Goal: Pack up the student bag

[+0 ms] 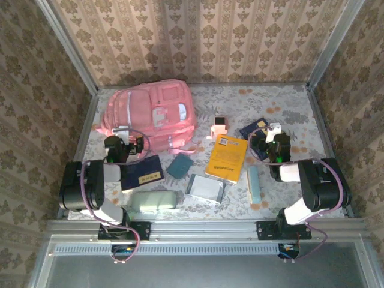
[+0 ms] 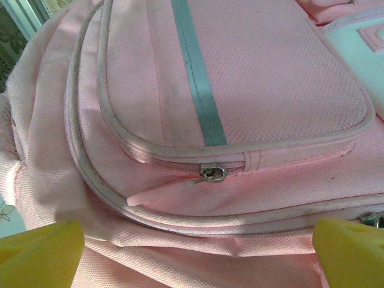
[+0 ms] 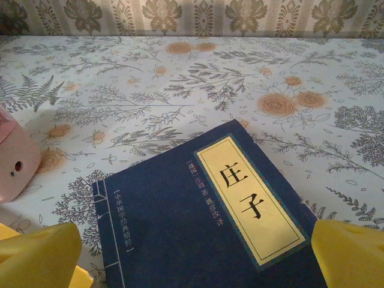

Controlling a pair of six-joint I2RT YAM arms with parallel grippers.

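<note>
**Operator:** Where is the student bag?

**Technician:** The student bag (image 1: 150,114) lies flat at the far left of the surface (image 1: 282,102), front face up. The left wrist view shows a front pocket with a teal strip (image 2: 198,78). A metal zip pull (image 2: 211,173) sits on the pocket seam, its pink tab pointing left.

**Operator:** State of the left jaws?

**Technician:** Released. The left jaws stand spread wide over the near edge of the bag, and their yellow fingertips (image 2: 42,252) sit at either side of the fabric with nothing between them.

**Operator:** And the right jaws?

**Technician:** Also released, and grasping nothing. The right jaws stand wide above a dark blue book (image 3: 198,222) with a yellow title label, at the far right of the surface. A small pink object (image 3: 15,162) lies to the left of that book, apart from it.

**Operator:** What else is on the surface?

**Technician:** Between the arms, from the overhead view:
- a second dark blue book (image 1: 144,173), just beside the left arm
- a small teal notebook (image 1: 179,165)
- a yellow book (image 1: 227,157)
- a clear-topped case (image 1: 205,187)
- a pale green case (image 1: 153,200), near the front edge
- a light blue tube-shaped case (image 1: 254,183), near the right arm
</note>
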